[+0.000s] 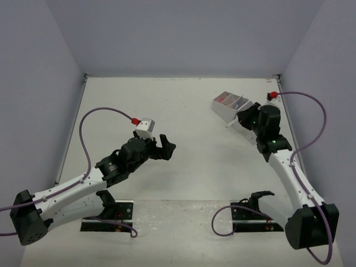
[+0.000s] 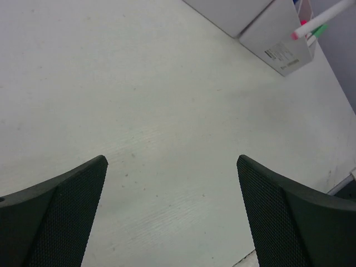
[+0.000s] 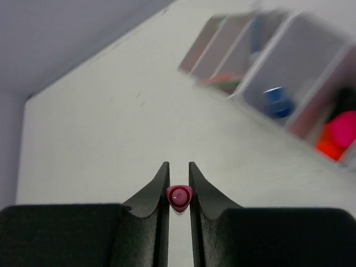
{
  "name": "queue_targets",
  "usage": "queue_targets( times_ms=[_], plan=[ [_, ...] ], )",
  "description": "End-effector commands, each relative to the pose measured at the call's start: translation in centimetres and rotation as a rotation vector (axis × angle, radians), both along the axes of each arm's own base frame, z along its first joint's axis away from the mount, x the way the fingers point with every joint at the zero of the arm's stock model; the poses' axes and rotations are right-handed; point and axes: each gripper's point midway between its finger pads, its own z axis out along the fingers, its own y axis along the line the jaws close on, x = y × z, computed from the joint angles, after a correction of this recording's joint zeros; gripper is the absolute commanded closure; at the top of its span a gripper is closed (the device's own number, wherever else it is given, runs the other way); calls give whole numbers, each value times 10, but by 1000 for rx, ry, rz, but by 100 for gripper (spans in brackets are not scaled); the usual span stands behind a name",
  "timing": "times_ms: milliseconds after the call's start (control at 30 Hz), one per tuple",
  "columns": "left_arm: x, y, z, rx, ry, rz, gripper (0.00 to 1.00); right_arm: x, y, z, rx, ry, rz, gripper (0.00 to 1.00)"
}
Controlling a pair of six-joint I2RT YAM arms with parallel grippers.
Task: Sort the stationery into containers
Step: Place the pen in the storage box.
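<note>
- Right end effector (image 3: 178, 167): clamped on pink-ended pen (image 3: 179, 197), near white organizer (image 3: 261, 61).
- Left end effector (image 2: 171, 159): spread wide, holding nothing.
- Risk: thin end-on pinch; could pivot or slip, missing its compartment.

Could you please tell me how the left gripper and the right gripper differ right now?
The left gripper stands wide open and empty; the right gripper is shut on a white pen with a pink end. The left is over bare table; the right is close by the white organizer. Both have black fingers.
</note>
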Motion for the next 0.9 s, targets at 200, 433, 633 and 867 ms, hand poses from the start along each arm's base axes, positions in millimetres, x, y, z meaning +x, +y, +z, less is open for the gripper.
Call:
queue_targets(
  times_ms=[200, 433, 633, 867],
  plan=[
    [-10, 48, 21, 125, 42, 121, 0, 7, -167, 10, -257, 27, -680, 100],
    [-15, 56, 23, 141, 38, 123, 0, 10, -178, -11, -251, 69, -728, 100],
    [-16, 51, 20, 142, 47, 97, 0, 21, -171, -35, -219, 112, -689, 100],
    [-18, 55, 26, 128, 32, 104, 0, 28, -156, -65, -176, 162, -617, 91]
  ],
)
